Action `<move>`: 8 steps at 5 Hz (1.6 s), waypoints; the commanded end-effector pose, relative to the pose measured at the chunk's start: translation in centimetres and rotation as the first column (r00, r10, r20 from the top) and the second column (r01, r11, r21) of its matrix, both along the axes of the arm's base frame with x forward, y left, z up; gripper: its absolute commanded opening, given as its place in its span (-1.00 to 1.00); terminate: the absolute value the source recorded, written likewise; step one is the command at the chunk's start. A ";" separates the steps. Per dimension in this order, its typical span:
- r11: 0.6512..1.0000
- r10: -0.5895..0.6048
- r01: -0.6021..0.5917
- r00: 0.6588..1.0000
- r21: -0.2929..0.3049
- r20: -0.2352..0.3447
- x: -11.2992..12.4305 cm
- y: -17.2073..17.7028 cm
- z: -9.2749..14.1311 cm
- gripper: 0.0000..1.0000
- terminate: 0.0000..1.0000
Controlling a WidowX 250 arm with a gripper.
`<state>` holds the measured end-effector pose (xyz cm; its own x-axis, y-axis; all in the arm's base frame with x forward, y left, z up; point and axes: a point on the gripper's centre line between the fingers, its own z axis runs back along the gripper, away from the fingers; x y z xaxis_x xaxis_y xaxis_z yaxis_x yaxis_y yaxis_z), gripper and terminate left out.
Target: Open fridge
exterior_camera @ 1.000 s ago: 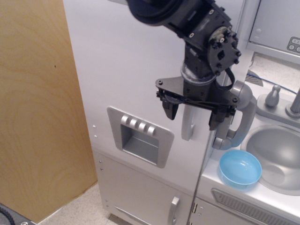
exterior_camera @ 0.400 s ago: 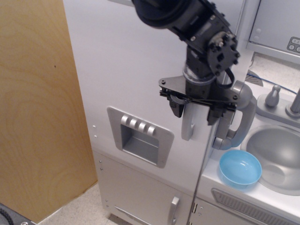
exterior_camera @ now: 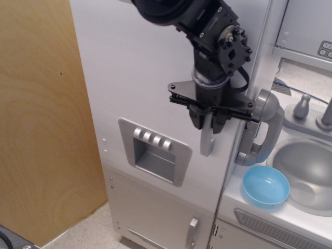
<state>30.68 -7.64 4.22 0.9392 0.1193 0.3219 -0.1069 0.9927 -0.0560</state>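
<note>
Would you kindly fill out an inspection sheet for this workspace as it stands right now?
Surface: counter beside the sink.
Job's things: fridge door looks shut; grey handle vertical.
Clutter: blue bowl on the counter; large grey handle on the neighbouring unit.
Grippers: pincer closed around the handle's top.
Cables: black cable looped at the wrist.
Surroundings: wooden panel left, dispenser, lower door, faucet.
</note>
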 end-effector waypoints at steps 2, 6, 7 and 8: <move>0.998 -0.064 0.062 0.996 -0.033 -0.060 -6.0 0.7 2.7 1.00 -1.00; 0.905 -0.400 0.423 0.878 0.036 -0.264 -7.7 -8.5 0.1 1.00 -1.00; 0.899 -0.422 0.437 0.867 -0.001 -0.263 -7.2 -10.3 -0.4 1.00 -1.00; 0.911 -0.399 0.412 0.878 -0.008 -0.265 -5.6 -11.5 -0.5 1.00 -1.00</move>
